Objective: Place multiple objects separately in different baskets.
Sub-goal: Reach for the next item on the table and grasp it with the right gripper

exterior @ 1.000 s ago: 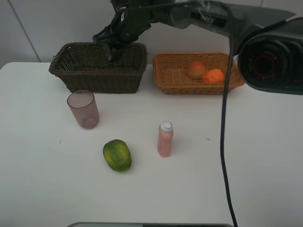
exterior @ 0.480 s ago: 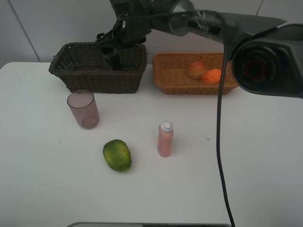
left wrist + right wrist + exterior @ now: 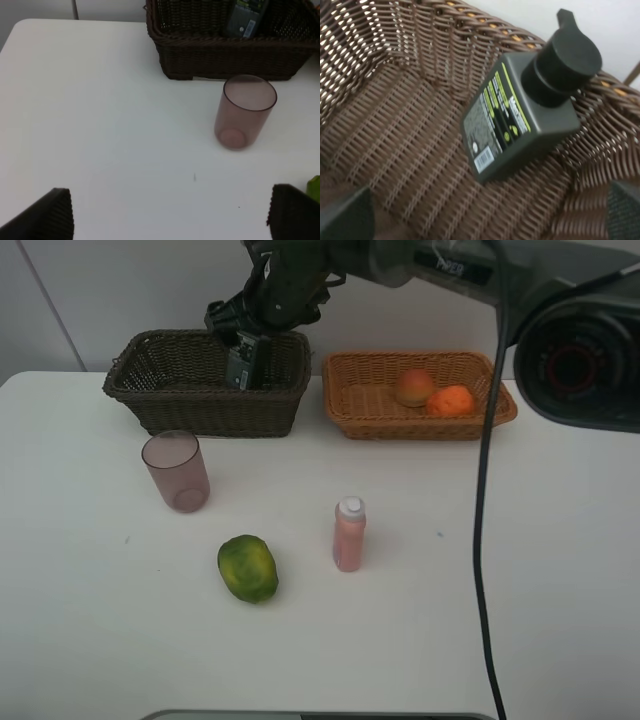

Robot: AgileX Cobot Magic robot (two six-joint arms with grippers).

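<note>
Grey flat bottle point(image 3: 515, 120) leaning in dark brown basket point(image 3: 200, 412), peach point(image 3: 413, 387) and orange point(image 3: 451, 400) in tan basket point(image 3: 400, 426), mauve cup point(image 3: 177, 472), green fruit point(image 3: 247, 568), pink bottle point(image 3: 349, 533) outside

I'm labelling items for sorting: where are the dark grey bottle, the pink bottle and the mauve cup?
dark grey bottle point(image 3: 512, 122), right wrist view, on its labelled face.
pink bottle point(image 3: 348, 540), exterior high view, on its body below the cap.
mauve cup point(image 3: 244, 117), left wrist view, on its side wall.
</note>
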